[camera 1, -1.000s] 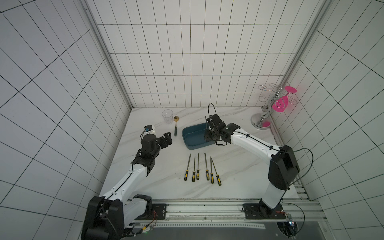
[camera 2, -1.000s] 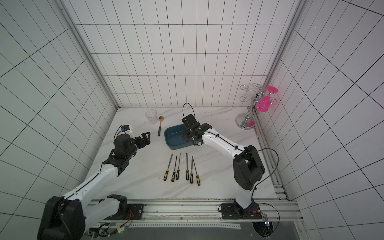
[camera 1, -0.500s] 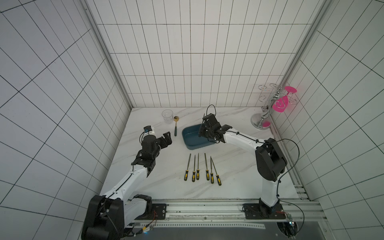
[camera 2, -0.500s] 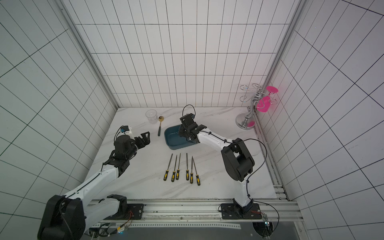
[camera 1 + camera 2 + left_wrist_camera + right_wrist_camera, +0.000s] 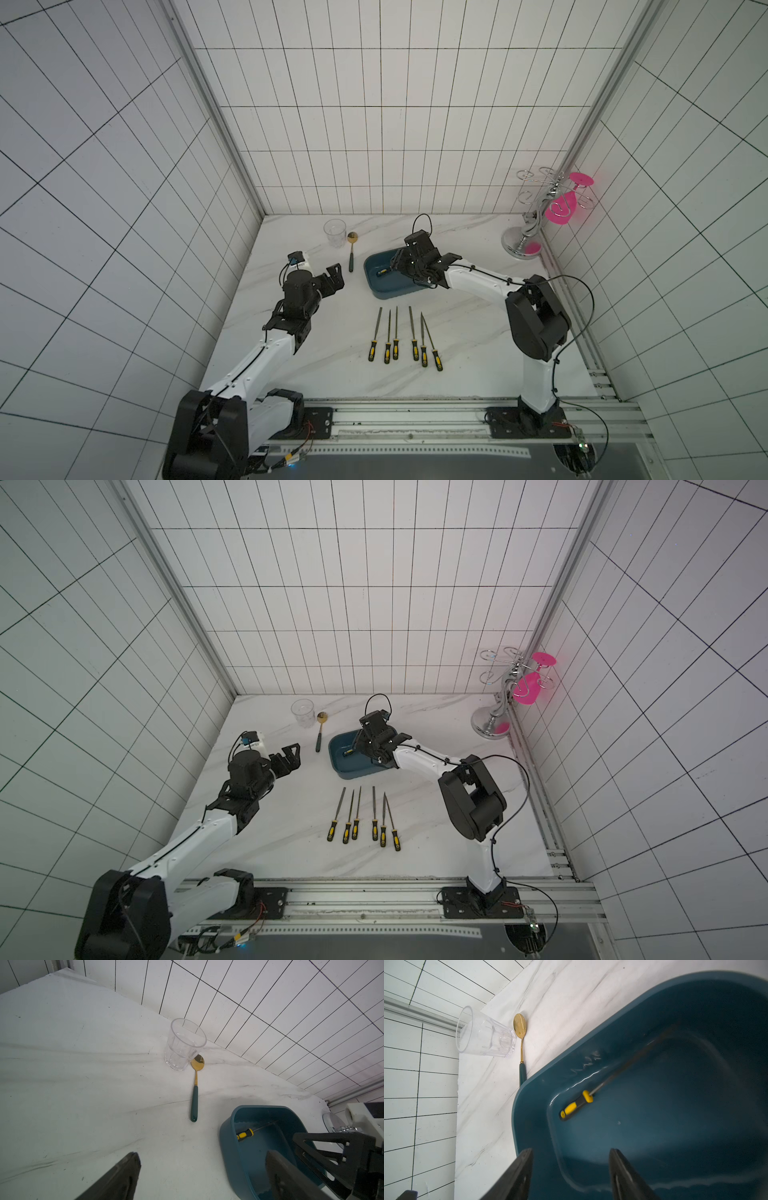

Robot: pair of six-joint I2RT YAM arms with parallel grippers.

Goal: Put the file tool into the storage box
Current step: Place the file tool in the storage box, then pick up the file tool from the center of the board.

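Observation:
The storage box [image 5: 388, 293] is a dark teal tub at the middle back of the marble table, seen in both top views [image 5: 353, 773]. One file tool [image 5: 577, 1105] with a yellow-and-black handle lies loose on the box floor along a side wall, and it also shows in the left wrist view [image 5: 245, 1133]. My right gripper [image 5: 571, 1152] hovers over the box [image 5: 529, 1115], open, with nothing between its fingers. My left gripper [image 5: 203, 1155] hangs open and empty to the left of the box [image 5: 228, 1147], apart from it. Several more files [image 5: 403, 336] lie in a row nearer the front.
A clear drinking glass [image 5: 335, 232] stands at the back left with a gold spoon [image 5: 352, 253] with a teal handle lying beside it. A chrome rack [image 5: 534, 220] holding a pink glass stands in the back right corner. Tiled walls close three sides.
My right gripper has gone from shut to open over the box, and the file now lies free inside. The right arm's elbow has swung. The left arm has not moved.

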